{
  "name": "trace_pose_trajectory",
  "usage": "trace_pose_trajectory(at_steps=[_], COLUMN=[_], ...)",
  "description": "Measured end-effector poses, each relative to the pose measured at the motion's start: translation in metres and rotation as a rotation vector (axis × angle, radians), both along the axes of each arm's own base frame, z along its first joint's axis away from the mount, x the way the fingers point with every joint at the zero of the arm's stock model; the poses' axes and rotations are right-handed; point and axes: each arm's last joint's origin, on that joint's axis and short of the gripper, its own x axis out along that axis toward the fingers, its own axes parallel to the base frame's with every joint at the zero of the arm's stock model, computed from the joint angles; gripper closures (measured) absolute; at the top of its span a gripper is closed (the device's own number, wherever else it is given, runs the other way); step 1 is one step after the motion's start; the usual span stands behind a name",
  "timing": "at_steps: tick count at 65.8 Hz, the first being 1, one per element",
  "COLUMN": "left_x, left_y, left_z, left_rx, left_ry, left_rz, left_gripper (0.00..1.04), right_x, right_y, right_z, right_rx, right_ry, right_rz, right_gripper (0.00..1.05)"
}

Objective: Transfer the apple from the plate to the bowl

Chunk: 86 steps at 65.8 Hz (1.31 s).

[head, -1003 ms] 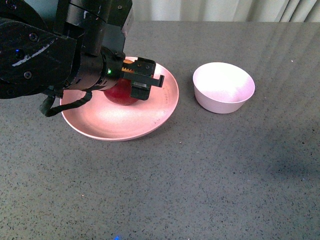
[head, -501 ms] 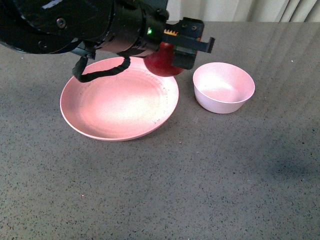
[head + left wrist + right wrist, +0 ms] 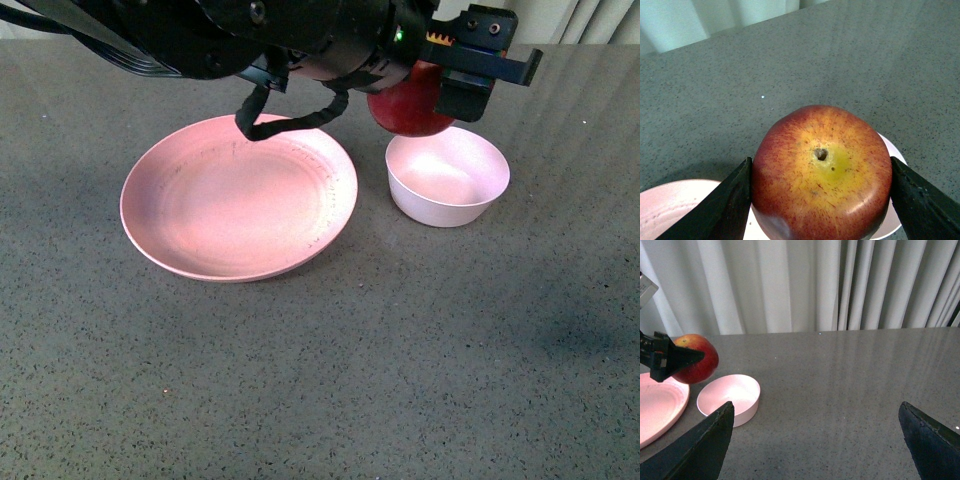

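My left gripper [image 3: 440, 85] is shut on the red apple [image 3: 410, 108] and holds it in the air over the far left rim of the pale bowl [image 3: 447, 175]. In the left wrist view the apple [image 3: 821, 172] fills the space between the two black jaws, yellow patch and stem hole facing the camera, with the bowl's rim [image 3: 894, 155] below it. The salmon-pink plate [image 3: 238, 196] lies empty to the left of the bowl. My right gripper [image 3: 817, 440] is open and empty over bare table, right of the bowl [image 3: 729, 397]; it sees the held apple [image 3: 699, 360].
The grey speckled table [image 3: 400, 350] stretches all round. White curtains [image 3: 805, 285] hang behind the table's far edge. The left arm's dark body [image 3: 200, 30] spans the top of the front view above the plate.
My left gripper lifted the apple off the plate and carried it right, from the plate's middle, past its right rim, to above the bowl. The plate now lies empty.
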Motion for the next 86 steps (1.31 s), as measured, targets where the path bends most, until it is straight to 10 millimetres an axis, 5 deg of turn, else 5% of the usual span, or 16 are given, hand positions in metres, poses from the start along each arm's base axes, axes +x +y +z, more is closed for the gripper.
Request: trace_pose_trajectory(at_steps=[86], left_x=[0.004], left_y=[-0.034], left_z=[-0.038], left_rx=[0.039], left_ry=[0.054], left_rz=[-0.001], left_gripper=[0.33], right_x=[0.000], right_y=[0.000], right_z=[0.000], right_rx=[0.000], right_ry=[0.000], right_rz=[0.000], right_gripper=[0.09])
